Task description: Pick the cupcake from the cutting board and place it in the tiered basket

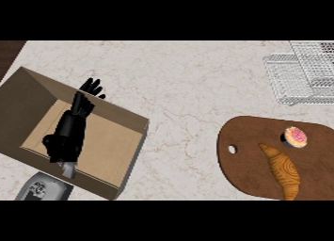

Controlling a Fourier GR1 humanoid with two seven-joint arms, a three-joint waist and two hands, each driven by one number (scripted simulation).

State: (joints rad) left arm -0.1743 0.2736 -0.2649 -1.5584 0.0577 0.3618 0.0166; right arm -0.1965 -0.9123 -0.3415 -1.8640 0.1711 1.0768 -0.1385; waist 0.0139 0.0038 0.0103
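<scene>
Over at the left of the frame, the left hand [72, 127] hangs above an open cardboard box [117, 141], fingers straight and slightly apart, pointing toward the top of the frame, holding nothing. Its black forearm [43, 189] comes in from the lower left edge. Moving across, there's a stretch of bare marbled table [183, 84]. Then, lower right, the brown cutting board [242, 169], with a croissant [284, 172] lying lengthwise on it. And there's the cupcake [296, 137], pink-topped, sitting on the board near its upper edge, just beside the croissant's tip. Upper right corner: the white wire tiered basket [308, 75], well apart from the cupcake.
</scene>
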